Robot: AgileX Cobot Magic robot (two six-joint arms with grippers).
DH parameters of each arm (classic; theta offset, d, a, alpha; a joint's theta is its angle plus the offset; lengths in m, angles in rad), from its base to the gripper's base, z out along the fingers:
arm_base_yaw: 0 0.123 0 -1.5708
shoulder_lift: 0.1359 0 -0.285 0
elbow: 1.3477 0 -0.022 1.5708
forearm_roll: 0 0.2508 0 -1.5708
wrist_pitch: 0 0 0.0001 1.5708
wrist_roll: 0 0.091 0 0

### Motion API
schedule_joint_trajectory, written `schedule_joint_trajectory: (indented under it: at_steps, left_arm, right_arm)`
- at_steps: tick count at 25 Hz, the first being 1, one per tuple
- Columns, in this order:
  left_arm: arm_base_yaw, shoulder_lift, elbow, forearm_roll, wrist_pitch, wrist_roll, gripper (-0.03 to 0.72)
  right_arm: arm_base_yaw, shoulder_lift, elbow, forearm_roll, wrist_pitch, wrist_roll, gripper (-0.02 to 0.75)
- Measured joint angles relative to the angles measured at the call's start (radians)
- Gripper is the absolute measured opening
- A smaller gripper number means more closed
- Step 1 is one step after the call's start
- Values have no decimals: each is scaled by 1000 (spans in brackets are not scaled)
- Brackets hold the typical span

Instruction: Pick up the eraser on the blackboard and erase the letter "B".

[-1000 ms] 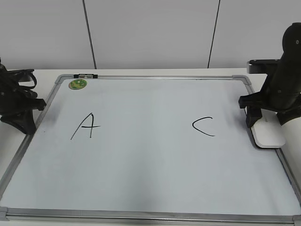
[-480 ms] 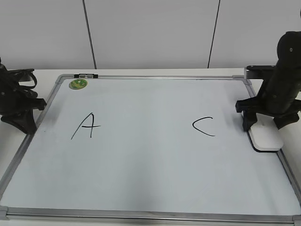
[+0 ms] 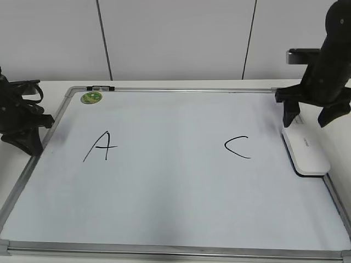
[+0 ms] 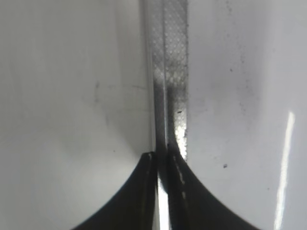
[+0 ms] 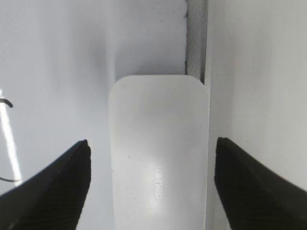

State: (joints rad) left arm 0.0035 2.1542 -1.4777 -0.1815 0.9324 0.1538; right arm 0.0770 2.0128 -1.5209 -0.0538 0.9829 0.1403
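Raised since the earlier frame, your right hand [image 3: 309, 116] hangs wide above the eraser [image 3: 306, 148], released on the blackboard [image 3: 164, 192]; left hand [image 4: 162, 191] narrow, idle.

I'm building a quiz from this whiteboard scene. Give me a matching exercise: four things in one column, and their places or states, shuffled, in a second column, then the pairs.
Things:
1. eraser
2. green sticker
3. letter "A"
4. right gripper

Places or states:
a. near the far-left corner of the blackboard
b. open, above the eraser's far end
c. lying flat along the board's right frame
d. drawn on the left half of the board

Pairs: 1-c, 2-a, 3-d, 4-b
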Motion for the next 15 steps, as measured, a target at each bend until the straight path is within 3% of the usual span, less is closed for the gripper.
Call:
schedule_joint_trajectory:
  at_steps: [4, 10, 15]
  left_arm:
    - [0, 6, -14, 0, -7, 4, 92]
    - [0, 33, -129, -3, 56, 8, 353]
    - [0, 38, -267, -18, 196, 8, 416]
  right_arm:
    - [0, -2, -63, 2, 49, 0, 601]
    - [4, -46, -84, 3, 81, -10, 595]
    - [4, -120, -84, 11, 141, -42, 594]
